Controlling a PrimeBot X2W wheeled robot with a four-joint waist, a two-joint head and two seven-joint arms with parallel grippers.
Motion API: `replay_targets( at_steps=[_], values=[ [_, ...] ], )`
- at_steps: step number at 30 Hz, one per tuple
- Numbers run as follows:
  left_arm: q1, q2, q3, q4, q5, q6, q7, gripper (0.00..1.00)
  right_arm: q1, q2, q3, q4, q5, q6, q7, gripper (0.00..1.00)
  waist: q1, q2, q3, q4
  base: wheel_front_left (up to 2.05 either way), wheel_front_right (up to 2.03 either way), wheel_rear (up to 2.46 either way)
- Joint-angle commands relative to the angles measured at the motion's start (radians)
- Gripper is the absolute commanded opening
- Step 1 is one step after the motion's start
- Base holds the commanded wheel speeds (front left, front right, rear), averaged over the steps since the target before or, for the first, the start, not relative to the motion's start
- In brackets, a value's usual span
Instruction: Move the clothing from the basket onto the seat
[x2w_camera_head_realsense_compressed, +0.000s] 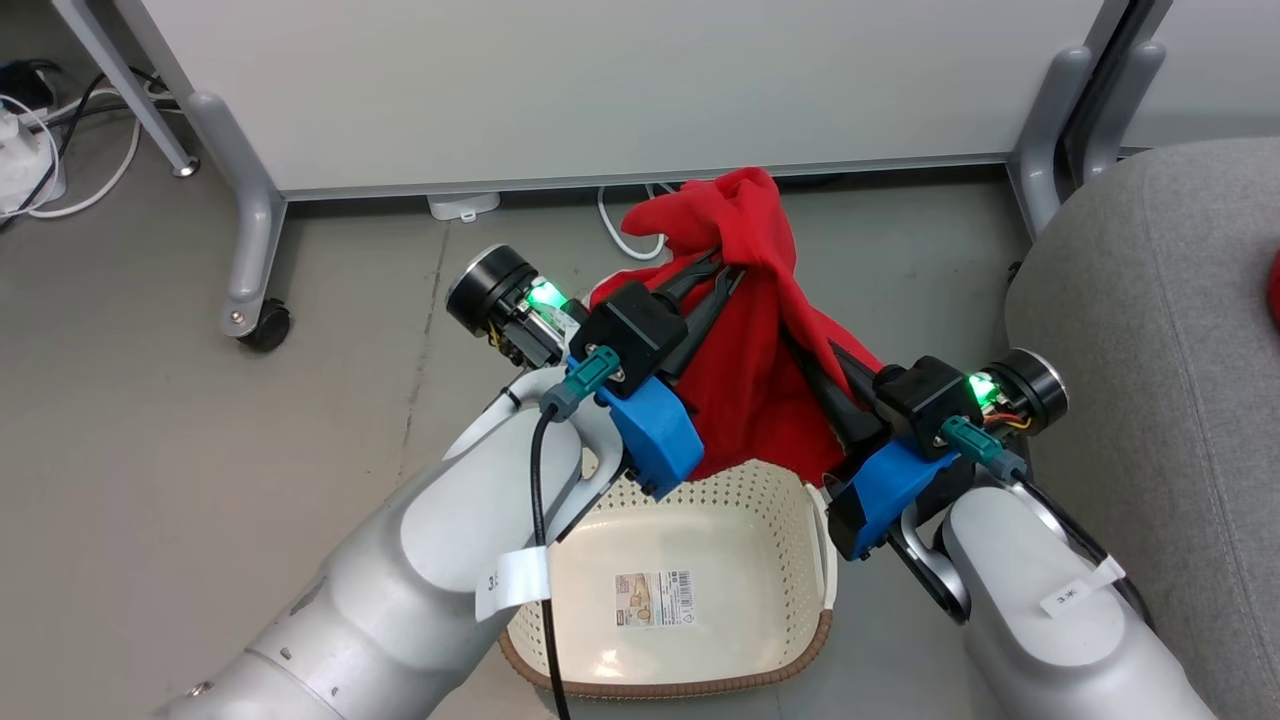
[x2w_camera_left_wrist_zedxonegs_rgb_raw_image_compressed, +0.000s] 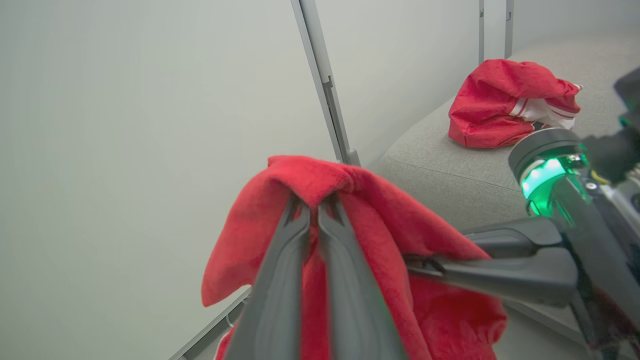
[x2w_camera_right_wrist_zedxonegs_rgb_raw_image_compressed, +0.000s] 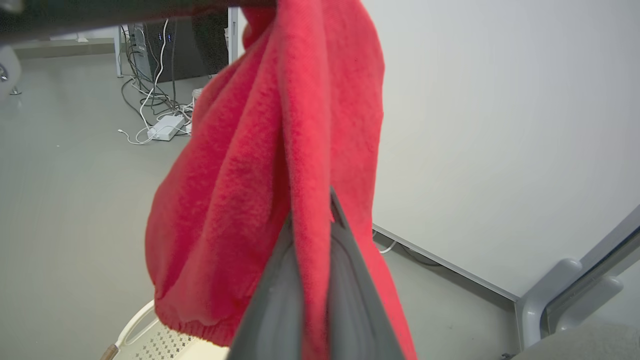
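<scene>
A red piece of clothing (x2w_camera_head_realsense_compressed: 745, 330) hangs in the air above the basket (x2w_camera_head_realsense_compressed: 815, 640), a cream perforated tub with a brown rim and a printed label on its floor. My left gripper (x2w_camera_head_realsense_compressed: 722, 268) is shut on the garment's top fold, and the left wrist view shows that pinch (x2w_camera_left_wrist_zedxonegs_rgb_raw_image_compressed: 312, 202) closely. Lower on its right side, my right gripper (x2w_camera_head_realsense_compressed: 800, 350) is shut on a fold, with fabric running between its fingers (x2w_camera_right_wrist_zedxonegs_rgb_raw_image_compressed: 350, 300). The grey seat (x2w_camera_head_realsense_compressed: 1150, 350) lies to the right. A second piece of red clothing with white stripes (x2w_camera_left_wrist_zedxonegs_rgb_raw_image_compressed: 510, 102) rests on the seat (x2w_camera_left_wrist_zedxonegs_rgb_raw_image_compressed: 450, 175).
White partition panels on grey legs stand behind the basket, with a caster (x2w_camera_head_realsense_compressed: 265, 325) at the left. Cables and a power strip (x2w_camera_right_wrist_zedxonegs_rgb_raw_image_compressed: 167, 127) lie on the grey floor at the far left. A white cable (x2w_camera_head_realsense_compressed: 615, 235) runs under the panel behind the garment.
</scene>
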Motion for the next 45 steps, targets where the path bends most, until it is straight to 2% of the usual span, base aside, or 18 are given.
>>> replay_targets(
  at_steps=[1, 16, 17, 18, 34, 45],
  values=[
    [0.006, 0.0, 0.008, 0.0, 0.003, -0.001, -0.004, 0.0, -0.009, 0.001, -0.001, -0.004, 0.007, 0.0, -0.001, 0.0, -0.0001, -0.0001, -0.003, -0.001, 0.0, 0.0, 0.0],
    [0.02, -0.004, 0.021, 0.009, 0.018, -0.008, -0.004, 0.0, 0.009, -0.004, -0.005, -0.018, 0.017, 0.0, -0.001, 0.0, -0.0001, -0.0001, -0.016, -0.005, 0.0, 0.0, 0.0],
    [0.021, -0.005, 0.024, 0.009, 0.018, -0.005, -0.004, 0.25, 0.01, -0.003, -0.005, -0.018, 0.018, 0.0, -0.001, 0.0, -0.0001, -0.0001, -0.017, -0.005, 0.0, 0.0, 0.0],
    [0.02, -0.005, 0.023, 0.01, 0.021, -0.004, -0.004, 1.0, 0.011, -0.003, -0.005, -0.019, 0.018, 0.0, -0.001, 0.0, -0.0001, -0.0001, -0.018, -0.005, 0.0, 0.0, 0.0],
    [0.037, -0.007, 0.048, -0.007, 0.046, -0.005, -0.004, 1.0, 0.018, -0.003, -0.02, -0.032, 0.024, 0.0, -0.001, 0.0, -0.0001, -0.0001, -0.016, -0.015, 0.0, 0.0, 0.0],
    [0.049, 0.002, 0.067, -0.035, 0.062, -0.006, -0.004, 1.0, 0.028, -0.011, -0.094, -0.088, 0.026, 0.0, -0.001, 0.0, -0.0001, -0.0001, 0.017, -0.074, 0.0, 0.0, 0.0]
  ],
)
